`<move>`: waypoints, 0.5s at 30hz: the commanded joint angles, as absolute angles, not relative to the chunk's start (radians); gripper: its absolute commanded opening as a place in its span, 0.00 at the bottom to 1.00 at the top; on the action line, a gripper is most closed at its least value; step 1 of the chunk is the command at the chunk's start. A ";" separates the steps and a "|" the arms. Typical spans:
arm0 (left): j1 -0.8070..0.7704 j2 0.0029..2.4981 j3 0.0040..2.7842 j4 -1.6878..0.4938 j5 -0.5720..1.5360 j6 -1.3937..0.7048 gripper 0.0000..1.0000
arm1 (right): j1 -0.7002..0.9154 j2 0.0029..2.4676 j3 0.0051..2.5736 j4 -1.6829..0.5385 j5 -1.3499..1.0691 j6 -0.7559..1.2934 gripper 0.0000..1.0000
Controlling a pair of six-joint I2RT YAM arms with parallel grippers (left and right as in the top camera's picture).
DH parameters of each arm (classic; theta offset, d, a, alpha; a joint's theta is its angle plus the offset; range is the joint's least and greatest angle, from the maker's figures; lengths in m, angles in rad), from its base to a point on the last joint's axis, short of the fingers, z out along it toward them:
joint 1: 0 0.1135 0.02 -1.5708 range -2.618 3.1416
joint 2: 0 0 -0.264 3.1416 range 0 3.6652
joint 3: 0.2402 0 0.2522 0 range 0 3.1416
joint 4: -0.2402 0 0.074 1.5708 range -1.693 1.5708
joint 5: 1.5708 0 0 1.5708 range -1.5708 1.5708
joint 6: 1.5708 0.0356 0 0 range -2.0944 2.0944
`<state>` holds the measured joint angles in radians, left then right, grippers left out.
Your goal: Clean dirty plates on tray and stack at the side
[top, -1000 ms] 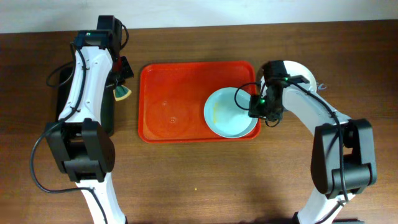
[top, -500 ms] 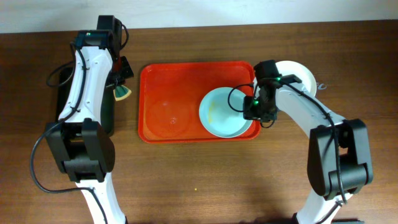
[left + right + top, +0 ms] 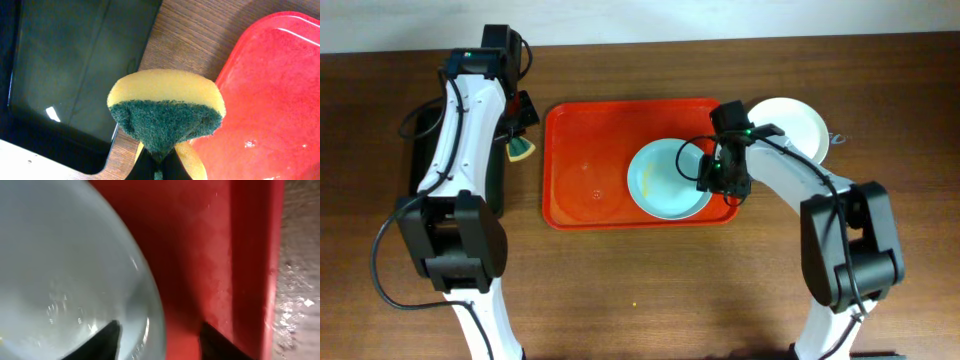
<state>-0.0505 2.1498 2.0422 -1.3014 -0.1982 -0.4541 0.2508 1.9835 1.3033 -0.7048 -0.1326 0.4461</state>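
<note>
Overhead, the large rectangular red-orange plastic tray holds one round pale mint-blue plate in its right half, with the right gripper at its rim. A round white plate lies on the table beside the tray. From the left wrist, the left gripper is clamped on a yellow-and-green sponge above the wood beside a black tray. From the right wrist, the fingers stand apart, straddling the mint plate's rim.
</note>
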 commanded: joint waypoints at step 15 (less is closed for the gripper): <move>0.058 2.139 2.046 -1.291 -0.205 -0.467 0.00 | 0.430 2.117 1.306 -0.291 -0.078 0.566 0.59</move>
<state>-0.0086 2.1498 2.0422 -1.2942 -0.1982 -0.4541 0.4496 2.0674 1.3186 -0.2810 -0.1188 0.5640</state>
